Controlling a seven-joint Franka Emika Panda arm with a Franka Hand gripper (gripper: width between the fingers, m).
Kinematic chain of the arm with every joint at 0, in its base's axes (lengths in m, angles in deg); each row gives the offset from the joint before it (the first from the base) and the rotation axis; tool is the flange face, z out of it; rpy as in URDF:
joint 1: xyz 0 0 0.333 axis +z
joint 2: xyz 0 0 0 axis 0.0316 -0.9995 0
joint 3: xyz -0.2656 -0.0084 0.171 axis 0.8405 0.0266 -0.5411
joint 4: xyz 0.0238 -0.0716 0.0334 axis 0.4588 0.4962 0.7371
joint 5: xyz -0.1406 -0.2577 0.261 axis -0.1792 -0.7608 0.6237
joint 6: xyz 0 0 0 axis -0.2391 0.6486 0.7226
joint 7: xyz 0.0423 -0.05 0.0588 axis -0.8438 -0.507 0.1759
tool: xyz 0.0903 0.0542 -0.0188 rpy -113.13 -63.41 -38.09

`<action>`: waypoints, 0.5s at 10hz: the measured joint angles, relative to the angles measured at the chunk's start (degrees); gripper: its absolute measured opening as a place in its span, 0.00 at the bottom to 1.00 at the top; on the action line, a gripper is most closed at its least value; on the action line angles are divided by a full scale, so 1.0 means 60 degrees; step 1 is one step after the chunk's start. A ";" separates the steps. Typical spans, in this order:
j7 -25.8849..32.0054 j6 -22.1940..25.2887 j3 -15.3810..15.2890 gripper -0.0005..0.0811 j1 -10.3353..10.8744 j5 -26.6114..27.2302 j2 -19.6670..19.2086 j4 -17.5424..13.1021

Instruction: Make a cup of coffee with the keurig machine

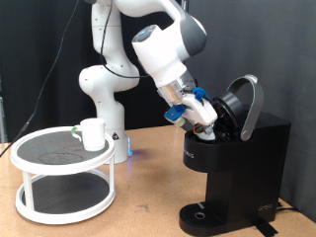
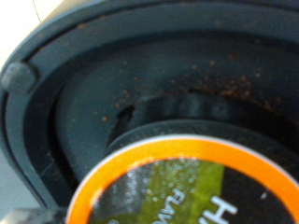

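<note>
Pincer: the gripper (image 1: 209,122) sits at the open top of the coffee machine, its tip down in the mouth under the raised lid; whether its fingers are apart or closed cannot be told, nor whether they hold anything.
Coffee machine: the black coffee machine (image 1: 242,163) stands directly under and around the pincer, lid (image 1: 247,104) tipped up and back just beyond it.
Pod: an orange-rimmed pod (image 2: 201,187) with a green and dark top is right by the pincer, at the machine's round black chamber (image 2: 103,89), which is speckled with coffee grounds.
Mug: the white mug (image 1: 93,133) stands well apart from the pincer, toward the exterior view's left, on the top shelf of a white round two-tier stand (image 1: 61,188).
Table: a wooden table (image 1: 148,202) lies below the pincer, bearing machine and stand.
</note>
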 joint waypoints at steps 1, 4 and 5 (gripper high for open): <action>0.0000 0.0005 -0.0023 0.48 0.0000 0.0000 -0.0064 -0.0049; 0.0001 0.0157 -0.0022 0.81 -0.0009 0.0009 -0.0105 -0.0127; 0.0013 0.0235 -0.0011 0.88 -0.0016 0.0020 -0.0105 -0.0146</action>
